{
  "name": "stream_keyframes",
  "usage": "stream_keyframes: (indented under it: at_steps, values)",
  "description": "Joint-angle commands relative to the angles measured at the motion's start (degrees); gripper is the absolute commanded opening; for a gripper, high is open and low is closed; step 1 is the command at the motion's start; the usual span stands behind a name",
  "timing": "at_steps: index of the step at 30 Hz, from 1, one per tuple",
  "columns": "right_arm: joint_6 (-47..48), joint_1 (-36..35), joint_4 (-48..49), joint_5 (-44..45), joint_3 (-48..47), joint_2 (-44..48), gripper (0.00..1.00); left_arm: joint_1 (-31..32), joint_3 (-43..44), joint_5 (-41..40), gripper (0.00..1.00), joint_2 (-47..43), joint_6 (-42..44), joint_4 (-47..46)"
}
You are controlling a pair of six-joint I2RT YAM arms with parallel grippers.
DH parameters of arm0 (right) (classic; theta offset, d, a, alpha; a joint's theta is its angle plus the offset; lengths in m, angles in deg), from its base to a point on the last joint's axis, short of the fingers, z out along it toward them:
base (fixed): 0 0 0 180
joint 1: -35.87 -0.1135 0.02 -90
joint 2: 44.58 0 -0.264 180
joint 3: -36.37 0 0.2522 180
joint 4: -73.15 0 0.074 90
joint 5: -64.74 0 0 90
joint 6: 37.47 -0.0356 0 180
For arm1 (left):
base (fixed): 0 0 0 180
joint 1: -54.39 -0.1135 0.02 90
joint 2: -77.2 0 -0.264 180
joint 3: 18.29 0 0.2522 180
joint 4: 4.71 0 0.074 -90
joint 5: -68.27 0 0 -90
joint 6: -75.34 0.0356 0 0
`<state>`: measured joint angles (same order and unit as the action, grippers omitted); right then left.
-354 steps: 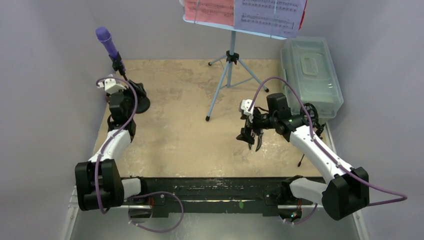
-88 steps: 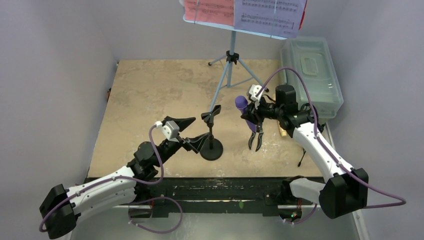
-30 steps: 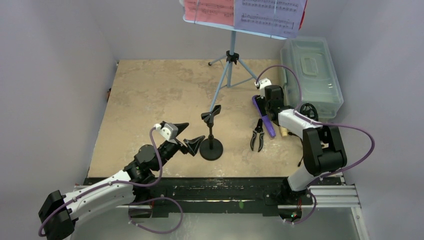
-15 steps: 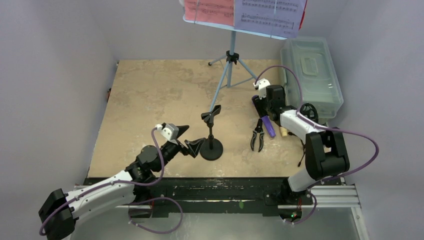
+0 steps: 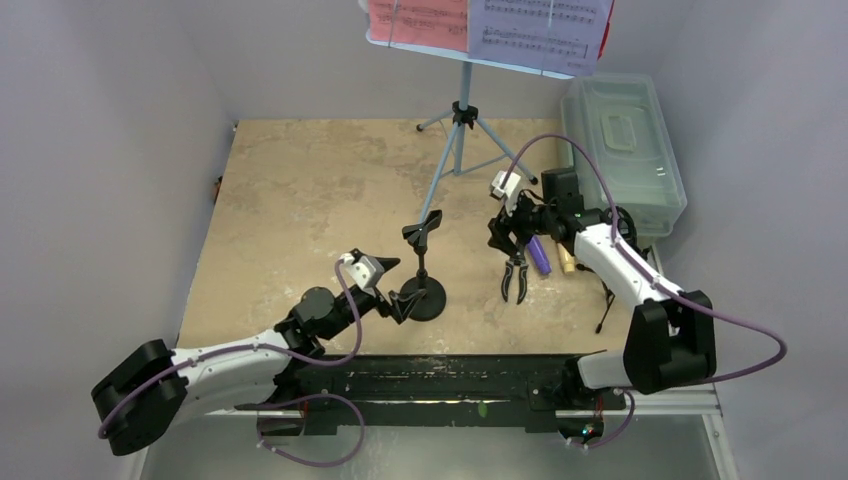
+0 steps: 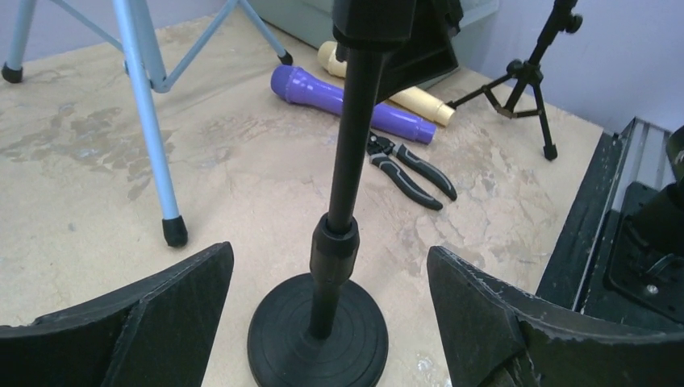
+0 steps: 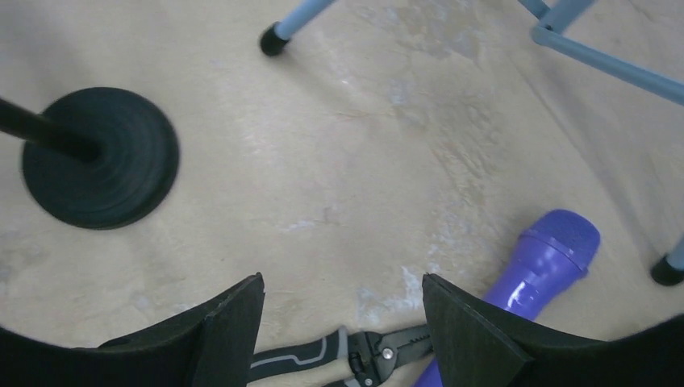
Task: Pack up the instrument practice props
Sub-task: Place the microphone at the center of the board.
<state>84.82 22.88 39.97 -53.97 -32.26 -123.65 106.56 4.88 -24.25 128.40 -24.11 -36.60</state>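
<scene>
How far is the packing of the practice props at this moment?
Done: the purple microphone lies on the table beside the cream microphone, off the round-base pole. In hand: the open left end effector is just short of that pole; the right end effector hangs open, empty. Left: music stand with pages, tripod, and the box looks closed.

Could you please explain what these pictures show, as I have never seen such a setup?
This is a two-armed robot bolted to a table's near edge. One picture looks down from above; the other two come from cameras on each wrist. The left gripper stands open just in front of the round-base pole, not touching it. The right gripper hovers open and empty near the purple microphone, which lies beside the cream microphone and pliers. A blue music stand and a plastic box stand behind.
</scene>
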Motion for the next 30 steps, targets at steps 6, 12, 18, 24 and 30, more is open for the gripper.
stream_keyframes:
  at_steps: [6, 12, 18, 24, 30]
  values:
    - [11.95, 0.17, -5.47, -20.4, 2.01, 6.07, 0.81, 0.1, 2.53, 3.07, 0.88, 9.41, 4.52, -10.89]
    - [20.62, 0.17, -8.83, -28.36, 4.73, 7.93, 0.98, 0.07, 1.88, 3.18, 0.88, 11.81, 5.38, -15.87]
    - [24.16, 0.23, -11.17, -32.41, 5.87, 7.73, 0.99, 0.05, 3.23, 3.27, 0.82, 13.4, 6.11, -22.04]
    - [25.87, 0.2, -12.75, -34.13, 6.0, 7.44, 0.99, 0.06, 7.1, 3.36, 0.61, 16.86, 6.45, -21.99]
    - [25.88, 0.17, -12.75, -33.9, 6.05, 7.9, 0.99, 0.06, 8.43, 5.02, 0.04, 18.6, 5.98, -24.09]
